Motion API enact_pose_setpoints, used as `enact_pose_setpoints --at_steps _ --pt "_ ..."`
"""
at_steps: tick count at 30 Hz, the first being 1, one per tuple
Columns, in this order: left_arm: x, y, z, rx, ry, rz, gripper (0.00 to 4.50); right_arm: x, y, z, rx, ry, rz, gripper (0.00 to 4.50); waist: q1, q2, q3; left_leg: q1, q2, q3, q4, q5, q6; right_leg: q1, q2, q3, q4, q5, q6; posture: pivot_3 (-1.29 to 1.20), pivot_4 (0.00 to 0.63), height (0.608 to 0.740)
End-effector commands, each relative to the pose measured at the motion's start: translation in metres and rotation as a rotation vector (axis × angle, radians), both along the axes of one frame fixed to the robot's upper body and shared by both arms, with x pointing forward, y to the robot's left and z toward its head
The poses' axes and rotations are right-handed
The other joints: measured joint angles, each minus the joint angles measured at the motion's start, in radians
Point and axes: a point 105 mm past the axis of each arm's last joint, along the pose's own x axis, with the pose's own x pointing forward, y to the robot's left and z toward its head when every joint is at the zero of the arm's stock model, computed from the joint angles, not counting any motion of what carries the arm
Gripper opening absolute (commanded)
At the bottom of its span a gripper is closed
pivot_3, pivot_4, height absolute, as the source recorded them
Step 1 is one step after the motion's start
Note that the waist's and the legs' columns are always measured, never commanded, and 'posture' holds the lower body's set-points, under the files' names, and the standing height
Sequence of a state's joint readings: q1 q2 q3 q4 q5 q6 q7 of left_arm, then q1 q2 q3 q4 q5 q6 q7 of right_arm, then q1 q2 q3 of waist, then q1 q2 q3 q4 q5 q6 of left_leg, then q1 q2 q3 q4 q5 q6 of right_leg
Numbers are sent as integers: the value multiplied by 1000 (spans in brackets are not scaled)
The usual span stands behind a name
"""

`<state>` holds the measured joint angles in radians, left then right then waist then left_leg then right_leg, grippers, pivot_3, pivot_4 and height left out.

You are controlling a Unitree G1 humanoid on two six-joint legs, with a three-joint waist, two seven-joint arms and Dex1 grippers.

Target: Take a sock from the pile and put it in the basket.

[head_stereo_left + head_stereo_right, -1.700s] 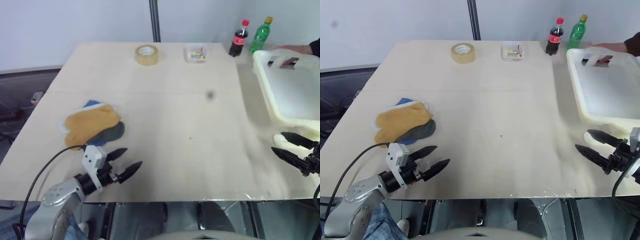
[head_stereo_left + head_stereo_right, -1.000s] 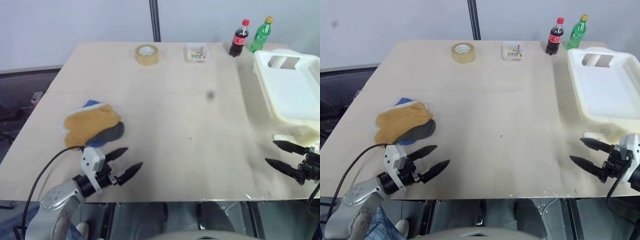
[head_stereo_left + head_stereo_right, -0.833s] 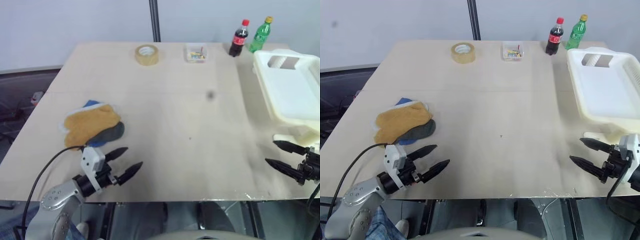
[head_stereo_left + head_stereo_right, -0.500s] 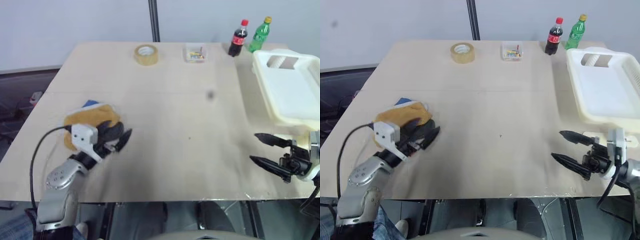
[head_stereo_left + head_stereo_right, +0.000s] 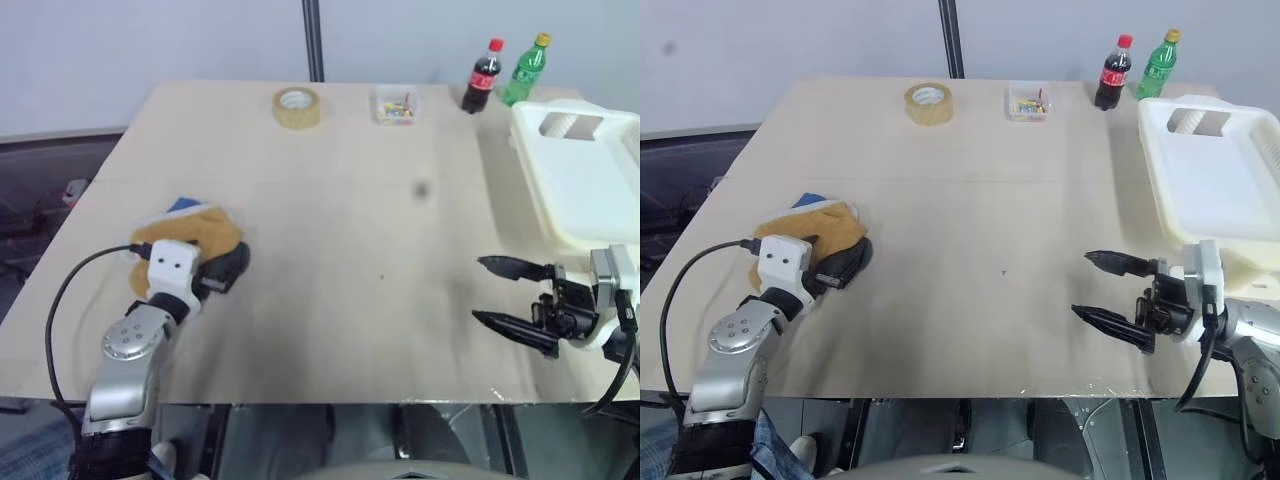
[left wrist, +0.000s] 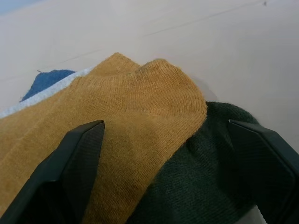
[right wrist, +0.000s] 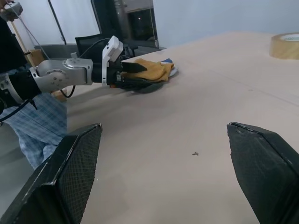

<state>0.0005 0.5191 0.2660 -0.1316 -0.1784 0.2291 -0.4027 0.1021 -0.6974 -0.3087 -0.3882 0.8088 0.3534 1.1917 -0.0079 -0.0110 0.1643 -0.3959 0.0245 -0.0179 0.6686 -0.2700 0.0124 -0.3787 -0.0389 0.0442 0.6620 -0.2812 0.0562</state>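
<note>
- While the table (image 5: 330, 200) spreads pale and wide, the basket (image 5: 585, 190) sits at its right edge.
- Left gripper (image 6: 163, 154) is spread wide over the pile (image 5: 825, 240) near the left edge, one finger on the mustard sock (image 6: 117, 107), the other on the dark grey sock (image 6: 201, 158), nothing gripped.
- Right gripper (image 5: 505, 295) hangs released above bare table, near the basket.
</note>
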Motion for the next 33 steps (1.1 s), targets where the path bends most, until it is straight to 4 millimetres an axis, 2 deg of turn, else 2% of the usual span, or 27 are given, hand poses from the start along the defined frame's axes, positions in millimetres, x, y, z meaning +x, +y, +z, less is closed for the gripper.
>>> enact_pose_setpoints --at_steps 1,2,3,5,6,8,11,16,18,26,33 --pt "3 7 16 38 -69 27 3299 -3 2 0 4 -27 -2 4500 0 0 0 0 0 0 0 0 0 0 0 0 0 0 0 0 150 740" --pt "4 7 18 39 -80 27 2698 -3 2 -1 9 -27 -8 4500 0 0 0 0 0 0 0 0 0 0 0 0 0 0 0 0 150 740" --pt "5 8 20 37 -89 30 2447 -3 2 -1 11 -26 -13 4500 0 0 0 0 0 0 0 0 0 0 0 0 0 0 0 0 150 740" --pt "6 8 21 46 -99 29 1470 -3 2 -4 7 -26 -20 4500 0 0 0 0 0 0 0 0 0 0 0 0 0 0 0 0 150 740" --pt "6 8 21 51 -100 26 839 -4 2 -5 5 -26 -22 4500 -1 0 0 0 0 0 0 0 0 0 0 0 0 0 0 0 150 740" --pt "7 6 25 45 -119 14 20 -4 1 -6 5 -27 -27 4500 -1 0 0 0 -1 0 0 0 0 0 -1 0 0 0 0 0 150 740" --pt "8 0 28 27 -128 -15 20 -4 0 -8 3 -26 -37 4500 -1 0 0 0 -1 0 0 0 0 0 -1 0 0 0 0 0 150 740" --pt "12 -27 21 -24 -91 -111 20 -2 1 -8 0 -36 -47 4500 1 0 0 0 -1 -1 0 0 0 0 -1 -1 0 0 0 0 150 740" --pt "14 -48 20 -53 -72 -183 20 -1 1 -7 1 -39 -50 4500 3 0 0 0 -1 -1 0 0 0 0 -1 -1 0 0 0 0 150 740" --pt "22 -142 -6 -127 55 -470 20 3 2 -4 -2 -52 -54 4500 4 0 0 -1 -3 -2 1 0 0 1 0 -2 1 0 0 0 150 740" --pt "9 -228 -13 -177 141 -764 20 3 -1 -1 -6 -65 -93 4500 4 0 0 -1 -4 -2 1 0 0 1 0 -2 1 0 0 0 150 740"
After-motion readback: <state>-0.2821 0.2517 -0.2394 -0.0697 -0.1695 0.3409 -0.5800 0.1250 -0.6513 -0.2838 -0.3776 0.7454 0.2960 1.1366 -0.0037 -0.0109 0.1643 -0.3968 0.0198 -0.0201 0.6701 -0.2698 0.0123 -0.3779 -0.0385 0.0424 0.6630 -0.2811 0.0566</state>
